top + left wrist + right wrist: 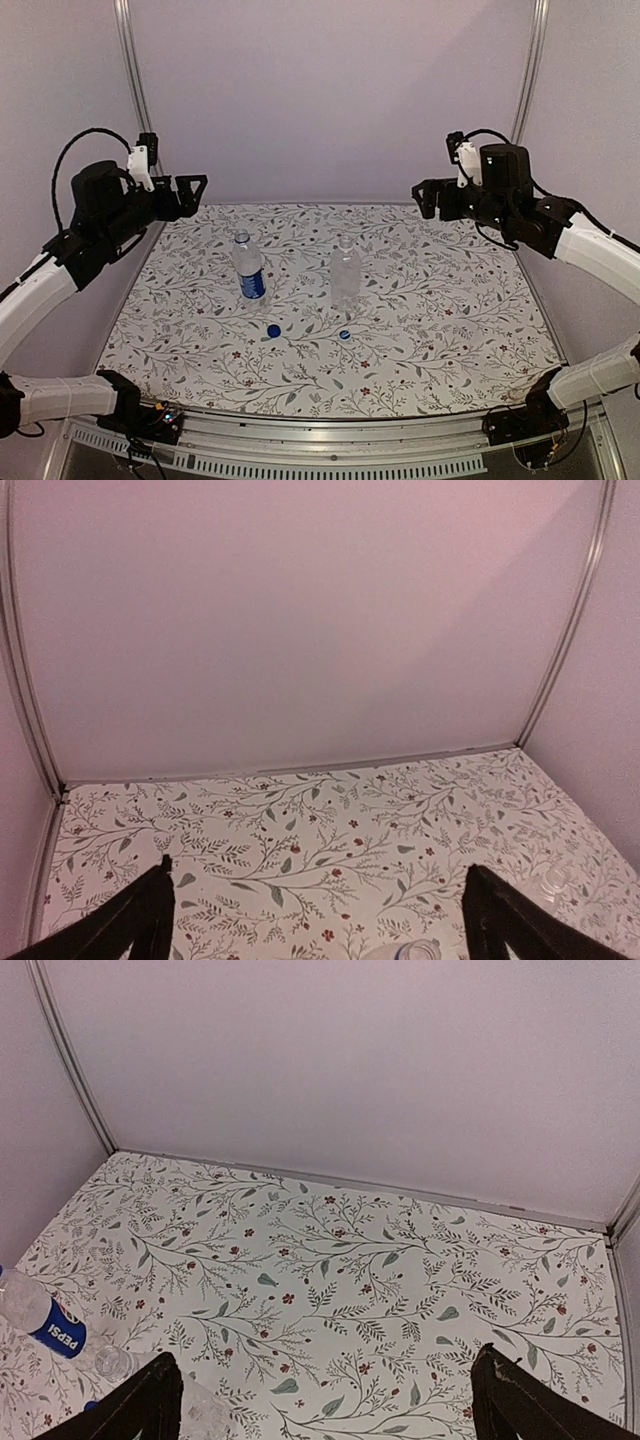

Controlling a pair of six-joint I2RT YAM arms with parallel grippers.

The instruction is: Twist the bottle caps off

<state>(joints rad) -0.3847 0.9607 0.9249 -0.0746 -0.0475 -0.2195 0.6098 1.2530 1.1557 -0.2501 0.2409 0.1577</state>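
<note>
Two clear bottles stand upright mid-table, one with a dark blue label [248,268], one plain [346,272]. Neither shows a cap on its neck. A solid blue cap [273,330] and a whitish cap with a blue top [344,335] lie on the table in front of them. My left gripper [190,195] is open, raised at the far left, well away from them. My right gripper [428,197] is open, raised at the far right. The left wrist view shows a bottle mouth [415,950] between its spread fingers [150,915]. The right wrist view shows the labelled bottle [45,1320] at the left edge.
The table [450,330] has a floral cloth and is enclosed by pale walls at the back and sides. Metal frame posts [132,70] stand in the back corners. An aluminium rail [330,440] runs along the near edge by the arm bases.
</note>
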